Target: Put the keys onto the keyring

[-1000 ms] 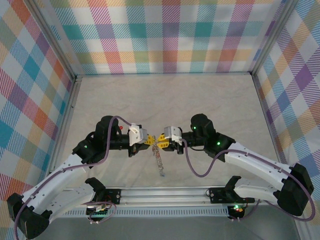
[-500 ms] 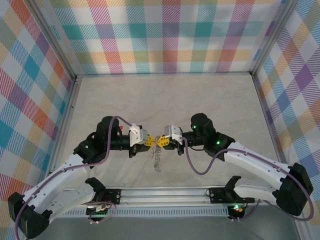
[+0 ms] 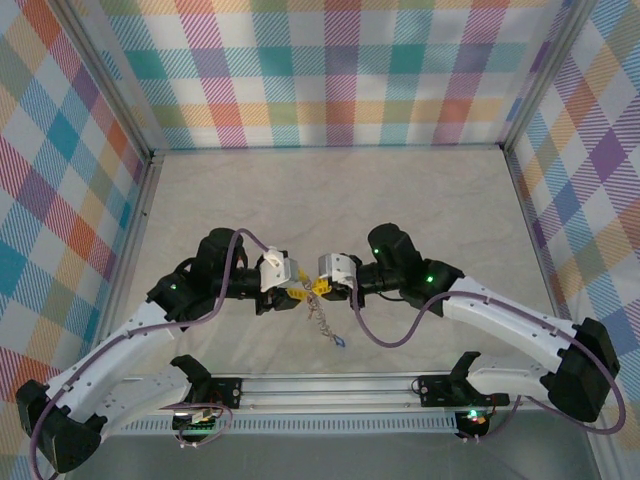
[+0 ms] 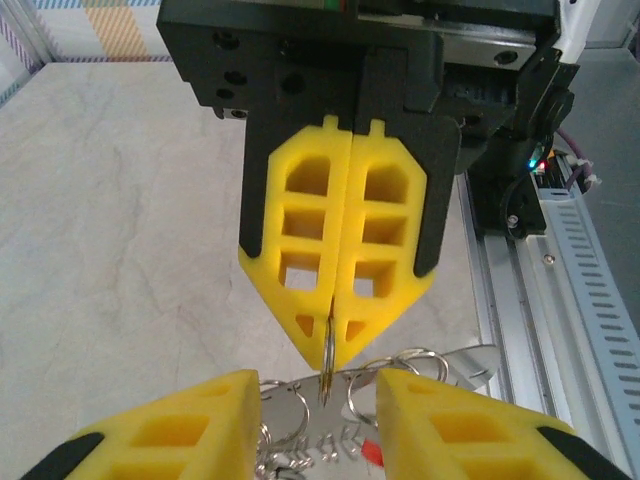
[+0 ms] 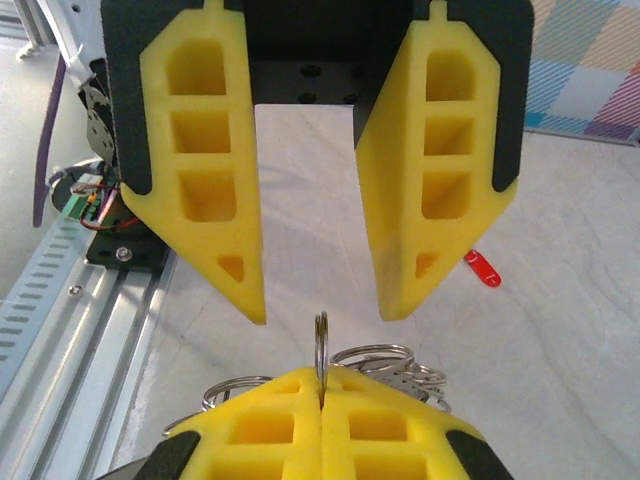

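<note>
Right hand [image 4: 328,345] clamped on the keyring [image 3: 322,322] over the desk [image 3: 420,200]; chain trails toward 5 o'clock, blue key [image 3: 341,342] at its end. Left hand [image 5: 325,312] faces it from 9 o'clock, fingers [image 5: 200,190] apart either side of the edge-on ring. Loose red key [image 5: 482,268] on desk beyond the left hand

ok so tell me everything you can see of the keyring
The keyring looks like thin silvery metal: one ring, upright and edge-on, pinched between the shut fingers of the right gripper, with a bunch of linked rings beside it. From above, a chain-like strand trails from that grip, ending in what looks like a blue key. The left gripper has its open fingers either side of the ring, apart from it.
</note>
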Tool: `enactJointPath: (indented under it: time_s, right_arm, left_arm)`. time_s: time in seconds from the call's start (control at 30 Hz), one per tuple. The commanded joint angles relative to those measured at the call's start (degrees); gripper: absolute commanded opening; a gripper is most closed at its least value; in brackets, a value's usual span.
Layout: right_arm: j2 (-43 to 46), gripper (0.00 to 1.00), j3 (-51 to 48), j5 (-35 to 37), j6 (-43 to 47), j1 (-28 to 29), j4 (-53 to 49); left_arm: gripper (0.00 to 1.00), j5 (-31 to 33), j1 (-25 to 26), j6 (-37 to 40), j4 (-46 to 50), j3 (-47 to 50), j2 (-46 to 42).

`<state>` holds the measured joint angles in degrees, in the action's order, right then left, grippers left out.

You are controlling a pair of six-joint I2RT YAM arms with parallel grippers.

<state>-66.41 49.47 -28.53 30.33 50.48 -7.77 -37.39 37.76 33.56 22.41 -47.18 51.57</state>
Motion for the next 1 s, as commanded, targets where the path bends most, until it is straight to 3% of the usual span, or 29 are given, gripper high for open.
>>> enactJointPath:
  time_s: [0.0,0.5,0.7,0.77,0.83,0.9,0.97]
  right_arm:
    - [-0.7,0.0,2.8,1.6,1.7,0.8,-0.5]
    - [-1.2,0.0,4.0,2.7,0.9,2.4,0.1]
    - [-1.0,0.0,3.5,2.9,0.9,2.8,0.5]
    - [-0.9,0.0,3.3,2.7,0.9,2.9,0.9]
    - [-0.7,0.0,2.7,2.8,0.4,2.9,1.2]
    - [0.5,0.16,1.2,2.2,1.0,2.5,1.3]
    - [2.6,0.22,-0.7,1.2,0.2,1.6,2.3]
  left_arm:
    - [0.33,1.0,0.7,0.7,0.4,-0.9,0.7]
    - [0.23,1.8,1.0,1.9,4.8,-2.9,3.1]
    - [0.13,1.2,1.2,2.7,5.3,-4.0,4.0]
    - [0.0,0.4,1.3,2.9,5.1,-4.1,4.1]
    - [0.0,-2.7,1.3,5.0,6.1,-4.5,4.1]
    - [0.0,-5.0,1.3,5.1,5.2,-4.1,3.7]
    - [0.0,-5.5,1.3,3.9,2.6,-3.0,2.3]
